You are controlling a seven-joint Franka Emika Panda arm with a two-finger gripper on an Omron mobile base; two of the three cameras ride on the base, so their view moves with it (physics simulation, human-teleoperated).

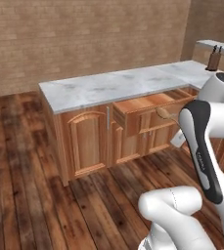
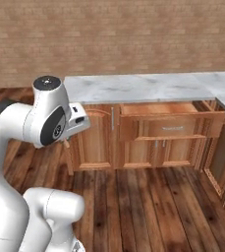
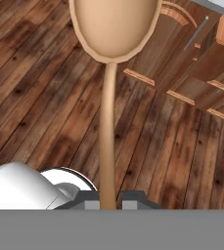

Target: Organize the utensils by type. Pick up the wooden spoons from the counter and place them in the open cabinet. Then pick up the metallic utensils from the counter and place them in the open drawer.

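Note:
My gripper is shut on the handle of a light-brown wooden spoon, whose oval bowl points away from the hand over the wood floor. From the left base view the spoon's bowl shows beside my forearm, in front of the open drawer. The drawer is pulled out under the white marble counter and its orange-brown inside looks bare. The open cabinet and the metallic utensils are out of view.
Panelled lower cabinet doors stand under the counter. A knife block sits at the far right corner. Dark plank floor lies between the base and the cabinets, with a brick wall behind.

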